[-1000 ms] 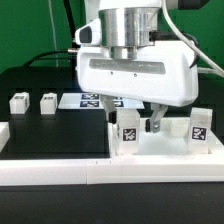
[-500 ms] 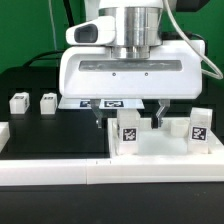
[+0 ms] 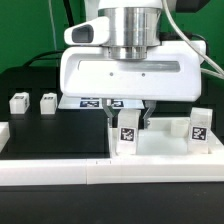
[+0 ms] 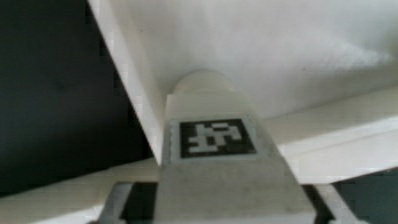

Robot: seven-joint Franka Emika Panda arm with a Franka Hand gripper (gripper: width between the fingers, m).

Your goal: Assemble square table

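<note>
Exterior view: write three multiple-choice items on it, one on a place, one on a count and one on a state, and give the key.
1. Where are the two left leg blocks? A on the black table; B on the tabletop; C in the gripper.
2. How many leg blocks show? A two; B three; C four.
3. How is the middle leg block posed? A lying flat; B upright; C hanging upside down.
Key: 1 A, both rest on the black table. 2 C, two at the left, one between the fingers of the gripper, and the right leg block on the tabletop. 3 B, it stands tall with its tag facing the camera.

Leg block (image 3: 128, 132) on tray top (image 3: 165, 152), another block (image 3: 47, 101) well apart
</note>
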